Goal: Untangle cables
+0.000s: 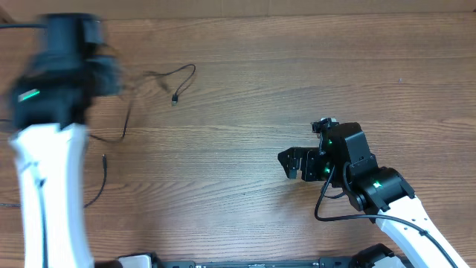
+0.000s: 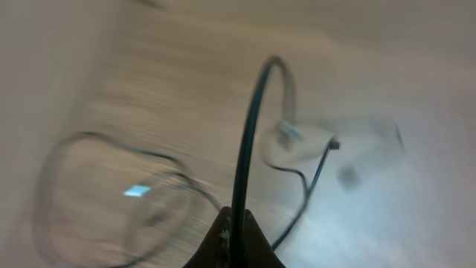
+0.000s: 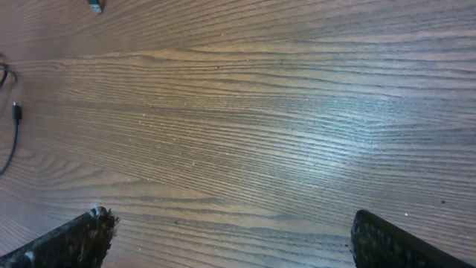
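Thin black cables (image 1: 167, 77) lie in loose loops at the far left of the wooden table, one plug tip (image 1: 174, 100) lying free. My left gripper (image 2: 236, 242) is shut on a black cable (image 2: 249, 134) that rises from the jaws and arcs over; this view is blurred by motion. In the overhead view the left arm (image 1: 63, 67) is blurred and hides its jaws. My right gripper (image 3: 230, 238) is open and empty over bare wood; it shows in the overhead view (image 1: 296, 162) right of centre. A cable end (image 3: 16, 115) shows at the left edge of the right wrist view.
A cable strand (image 1: 103, 179) runs down beside the left arm's white link (image 1: 48, 193). The right arm's own thick black wire (image 1: 331, 212) loops near its wrist. Bare wood lies between the two arms.
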{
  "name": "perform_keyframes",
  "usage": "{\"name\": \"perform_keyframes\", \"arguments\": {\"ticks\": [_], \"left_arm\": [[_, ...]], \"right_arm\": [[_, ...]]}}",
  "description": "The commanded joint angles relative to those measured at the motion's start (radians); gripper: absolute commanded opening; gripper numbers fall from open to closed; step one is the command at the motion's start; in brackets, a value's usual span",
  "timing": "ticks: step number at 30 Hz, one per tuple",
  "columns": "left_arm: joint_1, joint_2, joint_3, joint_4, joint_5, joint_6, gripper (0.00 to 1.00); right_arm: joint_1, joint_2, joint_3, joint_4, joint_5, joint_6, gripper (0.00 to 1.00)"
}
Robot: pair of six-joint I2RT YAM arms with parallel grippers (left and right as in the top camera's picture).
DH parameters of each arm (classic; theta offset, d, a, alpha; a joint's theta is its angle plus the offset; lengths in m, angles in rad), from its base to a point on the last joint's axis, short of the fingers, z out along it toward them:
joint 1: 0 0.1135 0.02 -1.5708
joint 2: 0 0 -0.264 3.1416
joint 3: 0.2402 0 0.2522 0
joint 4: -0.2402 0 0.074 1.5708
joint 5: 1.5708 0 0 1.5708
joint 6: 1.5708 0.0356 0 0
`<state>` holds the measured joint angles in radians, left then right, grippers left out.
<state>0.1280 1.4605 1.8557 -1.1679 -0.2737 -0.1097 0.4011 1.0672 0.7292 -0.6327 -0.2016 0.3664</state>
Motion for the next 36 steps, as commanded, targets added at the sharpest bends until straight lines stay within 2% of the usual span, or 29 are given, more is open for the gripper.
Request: {"name": "perform_keyframes", "arguments": {"ticks": [1,5,8,16,24,32,33,34,36], "left_arm": [[0.14,-0.069,0.077,0.004,-0.059,-0.08,0.04],[0.283,-0.112,0.084,0.004,-0.048,-0.15,0.04],[0.348,-0.119,0.083,-0.018,0.024,-0.198,0.04],[0.349,-0.093,0.082,-0.035,0.046,-0.198,0.04],[0.351,-0.085,0.082,0.014,-0.06,-0.198,0.04],[0.352,-0.005,0.082,0.044,-0.209,-0.209,0.05],[0.352,0.008,0.082,0.041,-0.205,-0.211,0.09],[0.351,0.023,0.082,0.032,-0.196,-0.219,0.18],[0.351,0.051,0.082,0.012,-0.154,-0.241,0.76]], "right_arm": [[0.003,-0.003,0.003,0.001,0.018,0.003,1.0],[0.003,-0.003,0.003,0.002,0.018,0.004,1.0],[0.003,-0.003,0.003,0.001,0.018,0.004,1.0],[0.003,-0.003,0.003,-0.006,0.018,0.004,1.0],[0.003,-0.003,0.003,-0.006,0.02,0.003,1.0],[0.003,-0.003,0.003,-0.007,0.022,0.003,1.0],[0.003,-0.003,0.003,-0.007,0.022,0.003,1.0],[0.003,-0.003,0.003,-0.007,0.022,0.003,1.0],[0.003,-0.003,0.003,-0.007,0.022,0.004,1.0]]}}
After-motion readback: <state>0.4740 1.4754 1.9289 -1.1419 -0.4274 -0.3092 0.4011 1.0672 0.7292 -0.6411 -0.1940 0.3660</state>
